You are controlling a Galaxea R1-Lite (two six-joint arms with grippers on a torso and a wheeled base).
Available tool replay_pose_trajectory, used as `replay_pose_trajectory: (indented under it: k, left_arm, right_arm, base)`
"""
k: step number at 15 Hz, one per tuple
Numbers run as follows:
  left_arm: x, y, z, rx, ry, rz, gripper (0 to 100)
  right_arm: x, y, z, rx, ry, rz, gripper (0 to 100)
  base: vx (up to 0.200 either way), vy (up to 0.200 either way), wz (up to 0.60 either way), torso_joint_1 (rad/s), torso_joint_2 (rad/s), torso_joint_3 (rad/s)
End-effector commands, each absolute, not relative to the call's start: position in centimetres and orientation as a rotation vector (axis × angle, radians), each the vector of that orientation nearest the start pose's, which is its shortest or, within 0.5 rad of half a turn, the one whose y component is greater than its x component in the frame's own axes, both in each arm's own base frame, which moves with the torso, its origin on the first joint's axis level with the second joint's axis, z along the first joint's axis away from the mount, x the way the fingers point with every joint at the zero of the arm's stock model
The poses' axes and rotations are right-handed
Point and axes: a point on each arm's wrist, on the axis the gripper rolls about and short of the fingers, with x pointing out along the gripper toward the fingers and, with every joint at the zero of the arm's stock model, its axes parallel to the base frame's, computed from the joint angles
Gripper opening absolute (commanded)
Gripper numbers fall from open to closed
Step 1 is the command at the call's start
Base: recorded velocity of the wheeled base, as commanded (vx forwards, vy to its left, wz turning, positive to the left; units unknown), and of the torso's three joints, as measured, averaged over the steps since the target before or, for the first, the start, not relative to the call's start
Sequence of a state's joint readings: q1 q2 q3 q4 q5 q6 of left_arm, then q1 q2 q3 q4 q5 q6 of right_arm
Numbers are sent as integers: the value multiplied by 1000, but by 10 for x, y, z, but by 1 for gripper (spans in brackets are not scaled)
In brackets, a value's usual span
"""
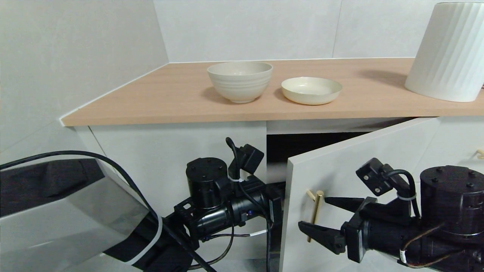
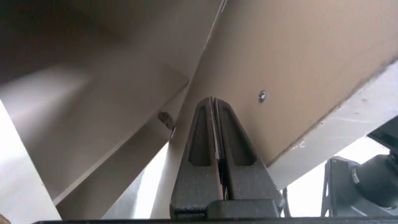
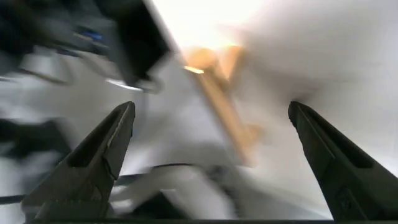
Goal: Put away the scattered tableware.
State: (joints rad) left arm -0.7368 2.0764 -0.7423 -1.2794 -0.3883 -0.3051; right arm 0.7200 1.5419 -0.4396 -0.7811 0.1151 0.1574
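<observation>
Head view: a wooden countertop (image 1: 170,98) fills a white-walled corner. On it are a bowl (image 1: 239,81), a shallow dish (image 1: 311,90) just beside it, and a ribbed white cylinder (image 1: 446,53) well apart. Below, the cabinet door (image 1: 359,158) stands ajar.

Left wrist view: the left gripper (image 2: 213,99), fingers pressed together, sits by the door's inner face.

Right wrist view: the right gripper (image 3: 210,109) is spread wide before the gold handle (image 3: 221,106).

Half-open door (image 1: 363,158) across cabinet opening (image 1: 298,145)

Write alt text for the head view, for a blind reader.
The right end effector hangs open by the brass bar handle of a partly open white cabinet door. Above, a beige ribbed bowl and a cream shallow dish sit apart on the wooden countertop.
</observation>
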Motion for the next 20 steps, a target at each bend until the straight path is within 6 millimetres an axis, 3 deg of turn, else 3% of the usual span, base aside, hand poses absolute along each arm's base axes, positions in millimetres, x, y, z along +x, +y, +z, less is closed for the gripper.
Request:
replay_pose_trajectory:
  k: [1,3,7,10,16,20]
  left_arm:
    - [261,-248,103,-262,231,-1104,0]
    - [263,-250,101,-262,237,-1104,0]
    - [262,-256,109,-267,213,-1121,0]
    - [258,-258,112,-266,218,-1133,0]
    - [256,-262,109,-262,235,-1120,0]
    - [266,-272,114,-257,254,-1119,0]
  right_arm:
    - [155,141,169,27,359,801,100]
    - [129,121,192,14,418,841,100]
    - [102,98,193,16,486,884,100]
    - [101,97,188,16,504,882,100]
    - [100,96,185,13,515,882,100]
    - [99,95,185,12,509,884,100]
  base:
    - [0,0,0,0,0,0]
    - [0,0,0,0,0,0]
    - [0,0,0,0,0,0]
    - [0,0,0,0,0,0]
    - [-200,0,0,2,3,-2]
    - [-50,0,0,2,2,3]
